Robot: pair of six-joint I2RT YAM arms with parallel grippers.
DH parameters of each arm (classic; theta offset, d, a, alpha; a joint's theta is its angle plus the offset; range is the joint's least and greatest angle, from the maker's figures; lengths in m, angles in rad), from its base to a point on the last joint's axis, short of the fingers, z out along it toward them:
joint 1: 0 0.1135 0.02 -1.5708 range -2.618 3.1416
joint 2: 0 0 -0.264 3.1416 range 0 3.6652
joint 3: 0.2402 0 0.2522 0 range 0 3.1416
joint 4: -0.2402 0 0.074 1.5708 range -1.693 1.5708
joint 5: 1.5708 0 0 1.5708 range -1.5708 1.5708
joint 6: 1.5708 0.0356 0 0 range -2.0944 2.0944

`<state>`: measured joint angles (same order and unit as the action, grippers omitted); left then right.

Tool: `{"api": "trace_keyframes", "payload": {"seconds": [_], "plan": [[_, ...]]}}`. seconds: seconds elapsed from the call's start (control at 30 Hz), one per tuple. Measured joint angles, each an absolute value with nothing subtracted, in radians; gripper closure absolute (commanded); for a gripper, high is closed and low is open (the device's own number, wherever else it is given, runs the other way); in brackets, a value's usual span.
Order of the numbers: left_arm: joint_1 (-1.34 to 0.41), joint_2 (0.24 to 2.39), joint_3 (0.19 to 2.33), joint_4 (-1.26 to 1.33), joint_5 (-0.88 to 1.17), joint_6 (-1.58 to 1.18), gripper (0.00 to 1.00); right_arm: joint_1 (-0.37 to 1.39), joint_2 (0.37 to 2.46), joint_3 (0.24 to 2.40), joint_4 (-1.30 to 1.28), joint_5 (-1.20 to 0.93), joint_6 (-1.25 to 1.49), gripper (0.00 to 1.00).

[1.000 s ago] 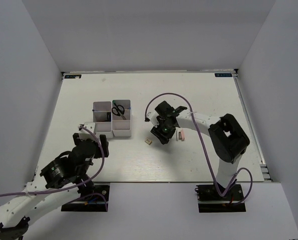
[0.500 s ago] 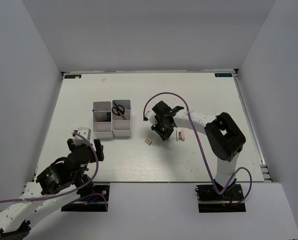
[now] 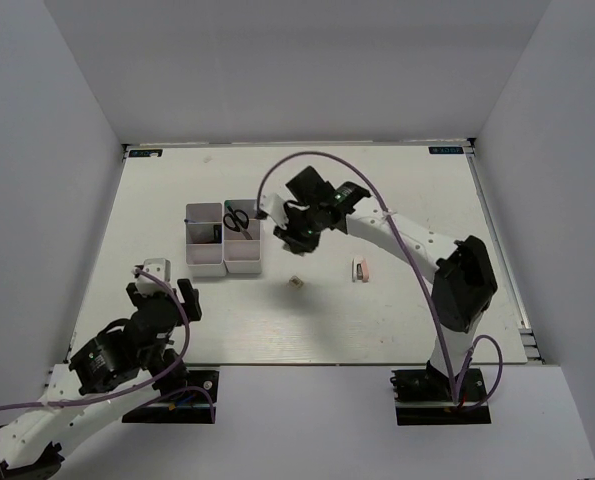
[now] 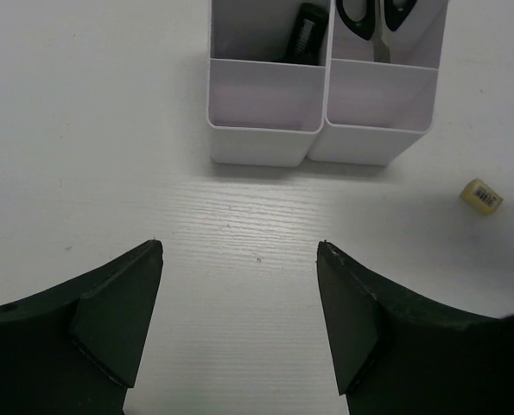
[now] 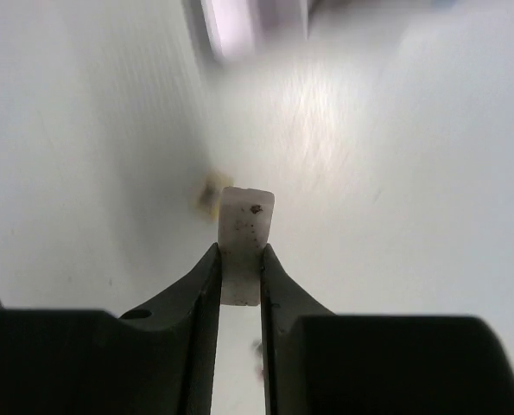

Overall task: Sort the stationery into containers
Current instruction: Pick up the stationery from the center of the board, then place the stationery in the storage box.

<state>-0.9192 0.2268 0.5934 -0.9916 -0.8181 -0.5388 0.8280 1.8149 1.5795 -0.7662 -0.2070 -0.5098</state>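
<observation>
The containers (image 3: pixel 222 242) stand left of the table's middle as a white block of bins. Black-handled scissors (image 3: pixel 235 217) lie in the back right bin, and a dark marker (image 4: pixel 307 30) sits in the middle left one. My right gripper (image 3: pixel 295 238) hangs just right of the bins, shut on a small white eraser (image 5: pixel 244 238). A beige eraser (image 3: pixel 295 282) lies on the table below it, blurred in the right wrist view (image 5: pixel 209 192). Further right lies a pink eraser (image 3: pixel 360 269). My left gripper (image 3: pixel 162 290) is open over bare table, in front of the containers (image 4: pixel 321 104).
The beige eraser (image 4: pixel 481 196) shows at the right edge of the left wrist view. White walls enclose the table on three sides. A purple cable (image 3: pixel 277 170) loops above the right arm.
My right gripper closed on the white eraser beside the pink one, then rose and moved left toward the bins. The left arm shifted slightly to the left.
</observation>
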Motion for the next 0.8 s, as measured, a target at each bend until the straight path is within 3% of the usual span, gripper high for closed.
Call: {"api": "trace_keyframes", "payload": {"seconds": [0.17,0.3,0.8], "plan": [[-0.919,0.194,0.593,-1.034,-0.891,-0.592,0.22,0.921,1.819,1.753,-0.686,-0.321,-0.619,1.00],[-0.919,0.149,0.593,-1.069,-0.944,-0.627,0.22,0.992,1.936,1.892,-0.635,-0.361,-0.664,1.00],[-0.917,0.095,0.594,-1.106,-1.007,-0.661,0.25,1.064,2.238,1.985,-0.272,-0.379,-0.695,1.00]]}}
